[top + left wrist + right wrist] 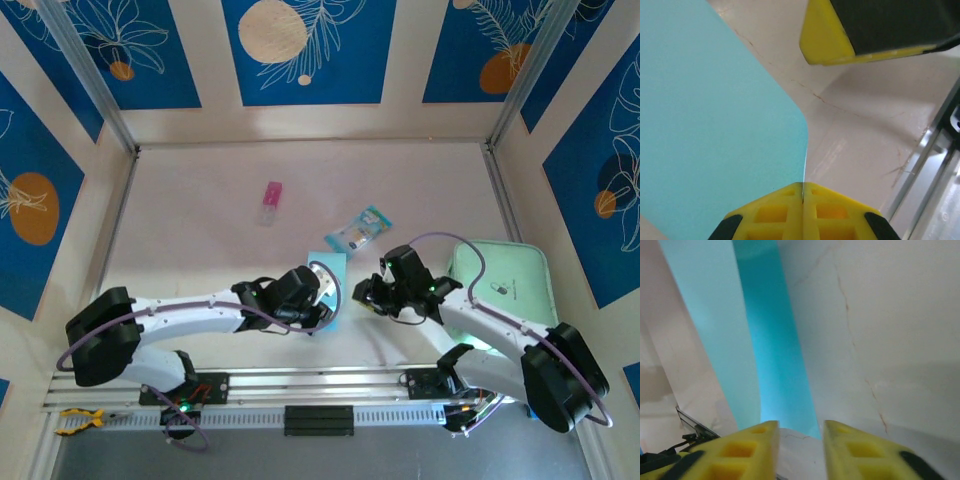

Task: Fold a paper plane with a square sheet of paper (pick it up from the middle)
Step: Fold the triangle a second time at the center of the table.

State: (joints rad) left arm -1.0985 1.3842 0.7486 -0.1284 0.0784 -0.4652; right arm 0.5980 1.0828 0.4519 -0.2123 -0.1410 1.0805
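Square sheet of paper (715, 125): plain light blue, unmarked, thin; sits around the middle of the table (200, 230), toward the near edge, between the two grippers; from above it reads as a narrow upright strip rather than a flat square. Left wrist view: one broad smooth face, its outline curving round to a thin edge that runs straight down into the fingers. Right wrist view: two tall bands, a pale one beside a deeper cyan one, bowed and rising from the surface; no sharp dart shape seen.

Left gripper (803, 186): yellow fingers pressed together, pinching the sheet's edge. Right gripper (800, 429): fingers narrowly apart, bare table in the gap, nothing gripped; the sheet's lower end lies just beyond the tips.

Teal-and-clear packet (360, 230) lies farther back from the sheet; mint-green pad (510, 280) near the right edge.
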